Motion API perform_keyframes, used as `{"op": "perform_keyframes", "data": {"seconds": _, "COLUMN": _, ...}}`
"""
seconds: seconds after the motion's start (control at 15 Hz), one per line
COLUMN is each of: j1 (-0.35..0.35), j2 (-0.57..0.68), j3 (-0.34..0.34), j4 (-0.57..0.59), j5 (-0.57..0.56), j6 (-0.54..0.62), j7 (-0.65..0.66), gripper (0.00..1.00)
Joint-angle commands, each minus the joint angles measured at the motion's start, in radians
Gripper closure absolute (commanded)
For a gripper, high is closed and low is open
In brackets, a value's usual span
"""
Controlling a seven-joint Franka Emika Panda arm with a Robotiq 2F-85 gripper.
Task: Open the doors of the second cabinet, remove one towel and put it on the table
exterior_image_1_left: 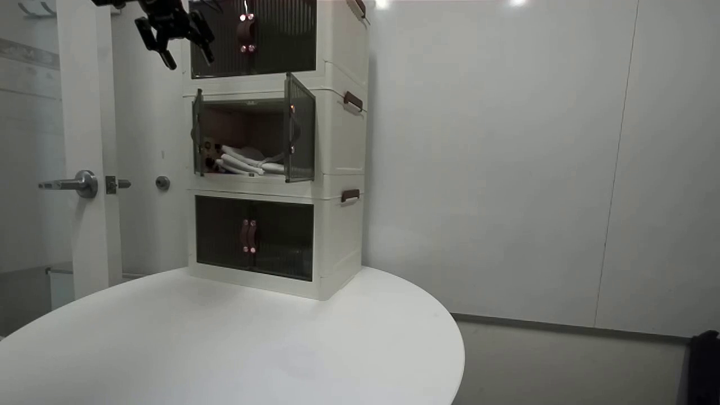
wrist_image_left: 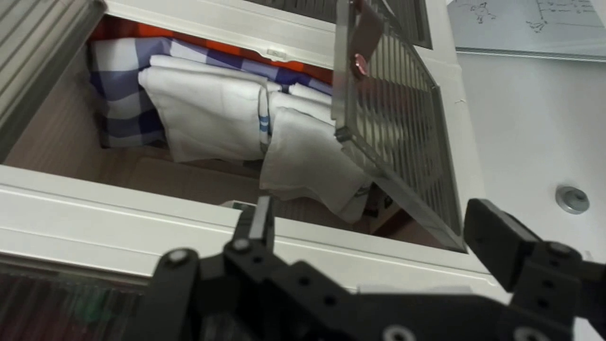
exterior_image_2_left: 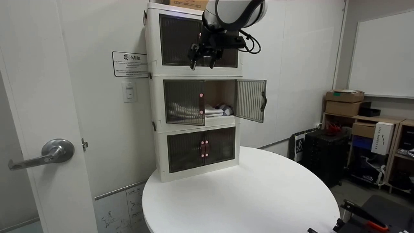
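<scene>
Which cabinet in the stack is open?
The middle cabinet: both its doors stand swung outward, with folded white towels showing inside. The top cabinet and bottom cabinet have theirs shut.

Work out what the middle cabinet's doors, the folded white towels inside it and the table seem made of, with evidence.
The white towels: matt cloth, perhaps cotton; soft folds.
The doors: tinted, ribbed and shiny, probably plastic; towels show through one.
The table: smooth white, possibly laminate; no grain shows.
</scene>
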Motion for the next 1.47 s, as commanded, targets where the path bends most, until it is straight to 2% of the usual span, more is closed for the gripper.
{"op": "perform_keyframes", "data": {"seconds": 0.0, "j1": -0.033, "j2": -0.019, "j3": -0.017, "j4": -0.048, "j5": 0.006, "j6": 0.047, "j7": -0.066, "gripper": 0.0}}
{"op": "perform_keyframes", "data": {"seconds": 0.53, "j1": -0.087, "j2": 0.004, "j3": -0.063, "j4": -0.069, "j5": 0.001, "j6": 0.009, "j7": -0.319, "gripper": 0.0}}
{"op": "perform_keyframes", "data": {"seconds": 0.93, "j1": -0.106, "j2": 0.1, "j3": -0.087, "j4": 0.008, "j5": -0.032, "j6": -0.072, "j7": -0.526, "gripper": 0.0}}
{"op": "perform_keyframes", "data": {"seconds": 1.07, "j1": -0.104, "j2": 0.147, "j3": -0.095, "j4": 0.043, "j5": -0.096, "j6": -0.089, "j7": -0.532, "gripper": 0.0}}
{"op": "perform_keyframes", "data": {"seconds": 1.4, "j1": -0.066, "j2": 0.291, "j3": -0.136, "j4": 0.151, "j5": -0.404, "j6": -0.115, "j7": -0.407, "gripper": 0.0}}
